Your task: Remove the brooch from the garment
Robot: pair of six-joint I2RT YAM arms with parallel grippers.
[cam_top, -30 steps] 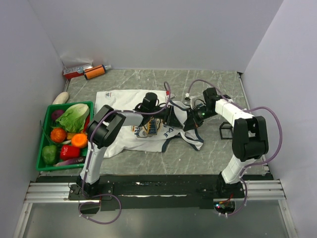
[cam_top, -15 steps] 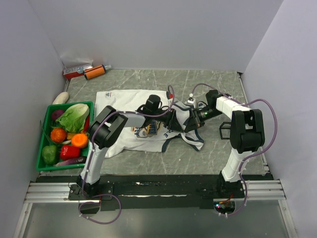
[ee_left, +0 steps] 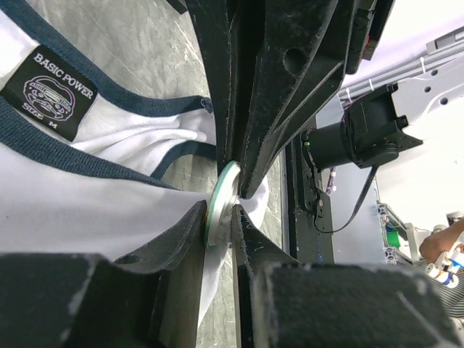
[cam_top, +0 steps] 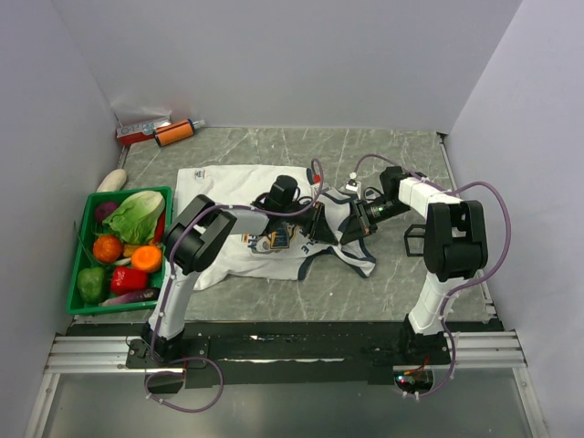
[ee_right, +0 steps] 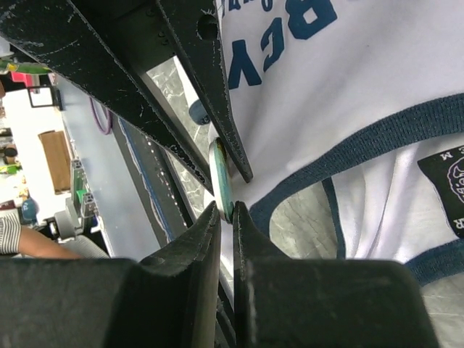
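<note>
Left gripper (ee_left: 220, 221) has just narrowed onto the brooch (ee_left: 222, 187). The disc sits edge-on between its fingers, at the jersey (ee_left: 87, 210) collar. Right gripper (ee_right: 225, 215) opposite, pinched nearly together at the same rim; on cloth or disc, can't tell. Judgement: brooch gripped, pull-off next.

A grey, marble-patterned bench (cam_top: 383, 155) fills the middle of the top view. Plain matte pale-lilac walls box it in: a back wall (cam_top: 274, 64) across the upper frame and side walls at far left (cam_top: 46, 137) and far right (cam_top: 525, 137). A ribbed aluminium rail (cam_top: 91, 351) runs along the lower frame, with a dull grey surface (cam_top: 301, 411) beneath. The light is soft and even.
</note>
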